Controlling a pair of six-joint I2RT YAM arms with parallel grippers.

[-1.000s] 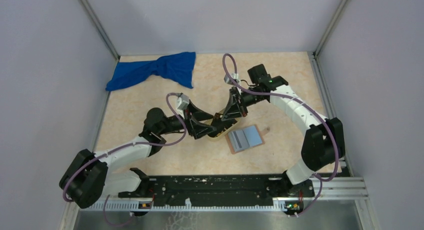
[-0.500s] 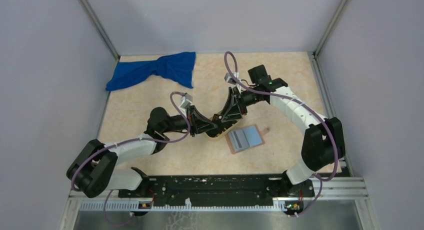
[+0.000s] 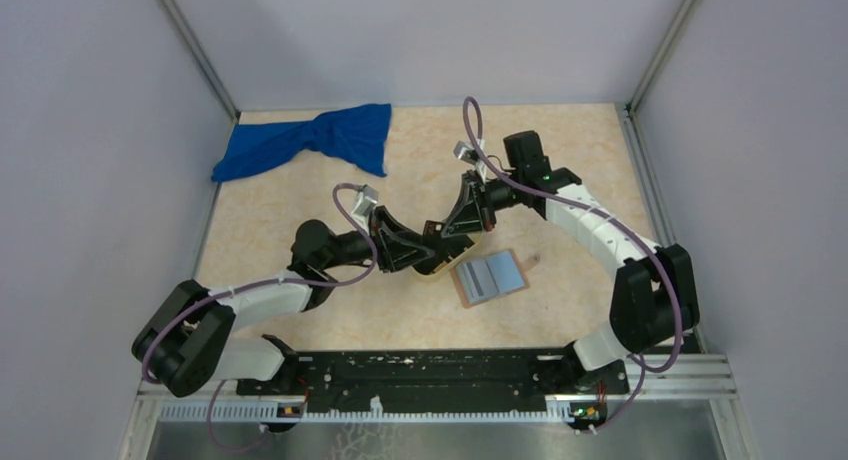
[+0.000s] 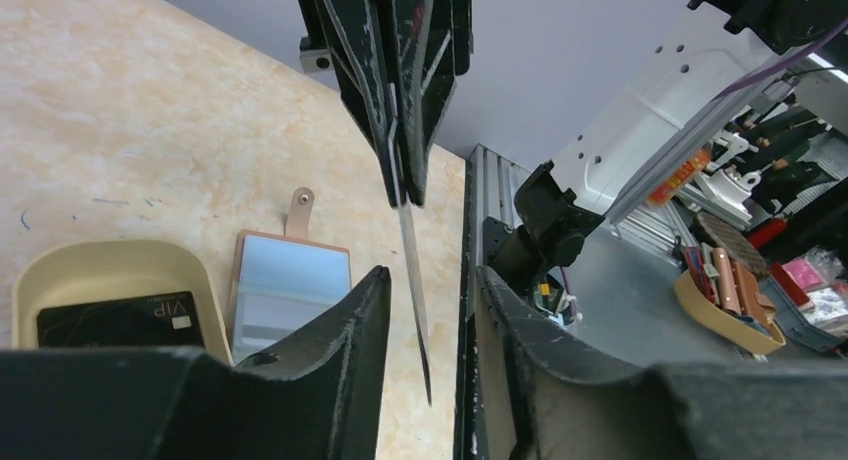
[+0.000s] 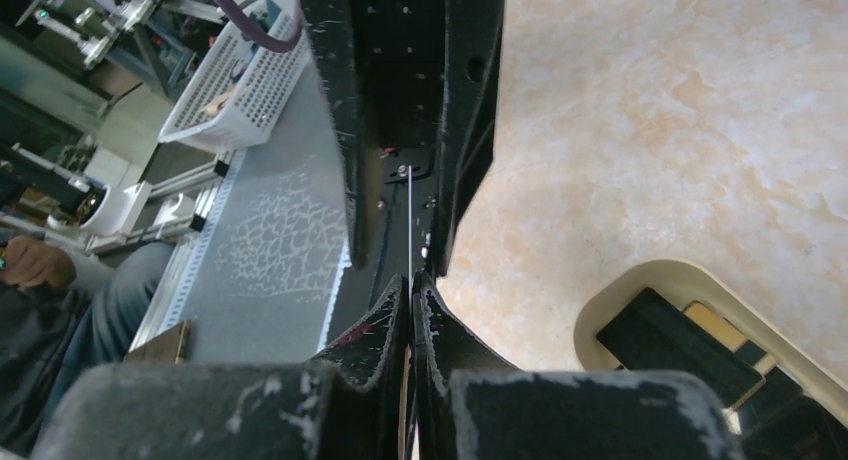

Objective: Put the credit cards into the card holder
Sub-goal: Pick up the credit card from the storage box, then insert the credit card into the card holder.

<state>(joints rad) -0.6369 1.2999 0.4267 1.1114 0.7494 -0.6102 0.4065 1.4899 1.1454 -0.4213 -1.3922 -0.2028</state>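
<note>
Nearest the bases, the card holder (image 4: 290, 290) lies open on the table, blue-grey slots up, just beside the oval tan tray (image 4: 60, 265). The black card (image 4: 115, 320) lies flat in that tray, not yet picked. Above the tray the two tools meet. The left gripper (image 4: 428, 292) has its jaws parted, and the grey card (image 4: 413, 280) lies level in the gap, touching neither finger as far as I can tell. The right gripper (image 4: 400, 185) is clamped tight on the card's edge and holds it level from the side. I read this as a handover: held level, the card gives the left jaws its flat faces to close on, a grip better suited to sliding it into a slot. Both tools crowd the tray and hide most of it from the overhead camera, and its raised rim stands between them and the holder. A blue cloth (image 3: 310, 145) lies crumpled at the far edge, well apart.
</note>
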